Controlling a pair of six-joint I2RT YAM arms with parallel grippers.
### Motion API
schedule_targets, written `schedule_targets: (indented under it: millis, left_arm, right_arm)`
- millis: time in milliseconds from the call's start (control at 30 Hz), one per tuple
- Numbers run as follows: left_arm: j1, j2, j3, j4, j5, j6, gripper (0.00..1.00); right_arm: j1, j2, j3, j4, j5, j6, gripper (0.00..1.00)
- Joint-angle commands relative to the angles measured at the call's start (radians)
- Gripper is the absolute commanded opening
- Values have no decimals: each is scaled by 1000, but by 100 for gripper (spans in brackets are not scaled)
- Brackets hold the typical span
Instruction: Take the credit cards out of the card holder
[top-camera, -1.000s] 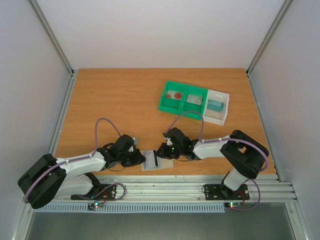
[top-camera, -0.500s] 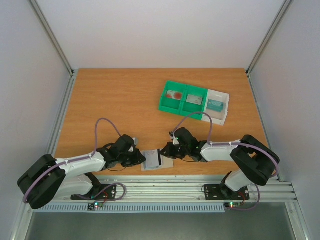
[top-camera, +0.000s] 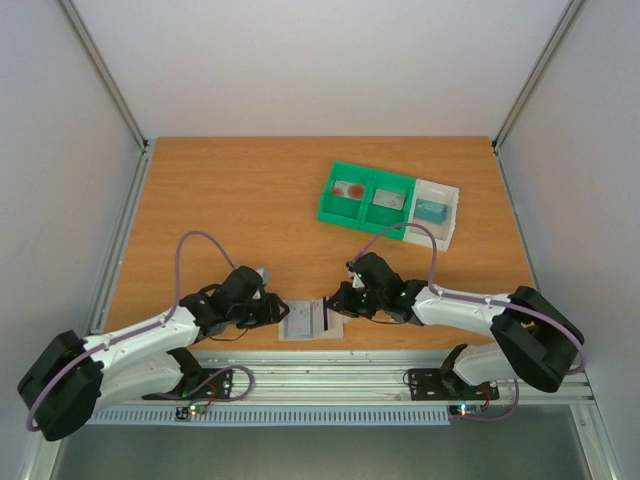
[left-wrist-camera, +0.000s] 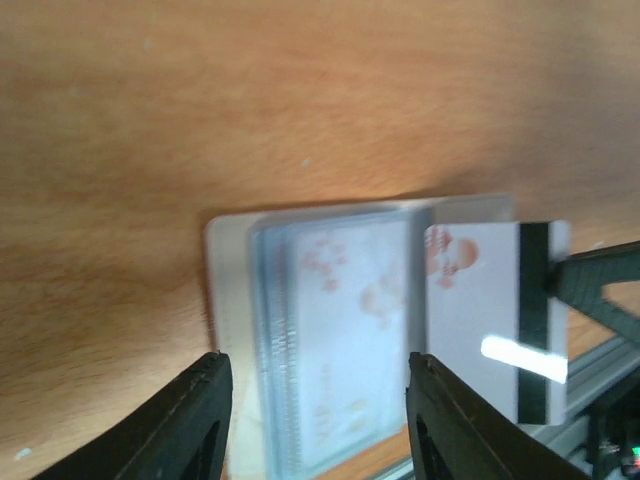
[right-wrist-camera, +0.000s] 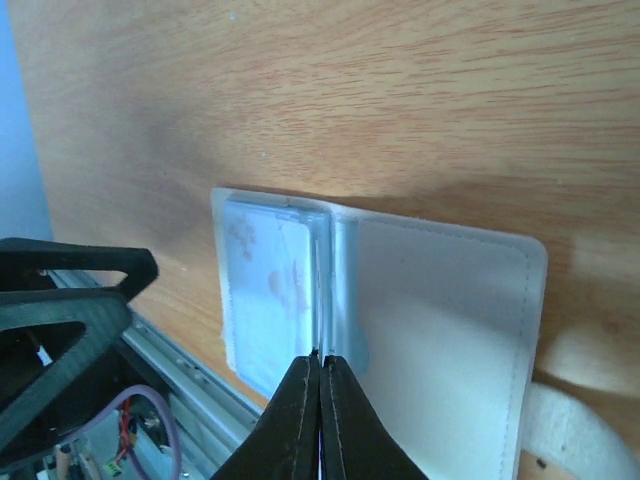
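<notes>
**Q:** Layout, big to small?
**A:** Wood table (top-camera: 220, 200). My left arm (top-camera: 140, 335) comes at the holder (top-camera: 296, 326) from its left and my right arm (top-camera: 470, 308) from its right, both stretched low. The holder lies flat at the table's near edge, between the two grippers.

**Q:** Containers?
**A:** The green bin (top-camera: 345, 216) is well apart from the holder, beyond it and to its right. It has two compartments. There's a red card (top-camera: 348, 189) in the one nearer the holder and a grey card (top-camera: 388, 200) in the other. The white tray (top-camera: 440, 238) sits just beside the bin, on the side away from the holder, with a teal card (top-camera: 432, 210) in it.

**Q:** The holder itself?
**A:** Translucent. An inner card (left-wrist-camera: 340, 320) with red marks shows through it in the left wrist view.

**Q:** Left gripper?
**A:** The left gripper (left-wrist-camera: 318, 385) is spread and pinching nothing. Its fingers (left-wrist-camera: 190, 420) stand apart with the holder seen between them. Can't tell if they touch it.

**Q:** Right gripper?
**A:** The right gripper (right-wrist-camera: 320, 365) is pressed together at the holder's right end, pinching the striped card (left-wrist-camera: 480, 310) by its stripe end.

**Q:** That card?
**A:** White, with a black stripe and red marks. It is over the holder's open white right flap. In my right wrist view it is edge-on, a thin line running up from the fingertips over the holder. Can't tell whether it's flat or tilted.
</notes>
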Motion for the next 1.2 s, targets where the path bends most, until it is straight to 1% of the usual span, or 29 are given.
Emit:
schedule_targets:
  millis: [0,67,133,267,333,433,500,600,700,800,900,1033,1167]
  left_arm:
    - [0,-77,80,-66,-59,90,52]
    - [-1,-97,99,-61,-45,134,55]
    - [-1,-123,99,-12,-12,174,56]
    - [-1,-185,84,61,31,233,58]
    - [-1,-210,79,67,33,275,60]
    - [-2,-248,77,55,39,352,62]
    - [-2,-280,77,55,47,388,62]
    - [-1,-310,76,89,91,442,60]
    - [-1,-300,77,115,128,486,59]
    - [-2,-290,72,147,163,505,61]
    - [-2,-279,70,170,194,526,65]
    - [-3,-260,68,177,206,557,73]
    - [-6,-193,81,178,207,563,74]
  right_arm:
    - [-6,-63,57,-131,11,66,1]
    - [-6,-84,88,-189,8,93,1]
    - [-6,-100,123,-247,14,126,1]
    - [-6,-120,171,-296,19,210,1]
    - [-7,-125,190,-304,14,258,1]
    - [-7,-125,223,-358,22,353,1]
    - [-7,-118,260,-423,34,413,1]
    - [-7,-97,328,-524,56,455,1]
    - [-13,-81,357,-577,61,505,1]
    - [-24,-54,378,-612,28,547,1]
    - [-29,-25,409,-638,-4,564,1]
    - [-32,-24,407,-606,17,607,1]
    - [-61,1,412,-575,-24,637,1]
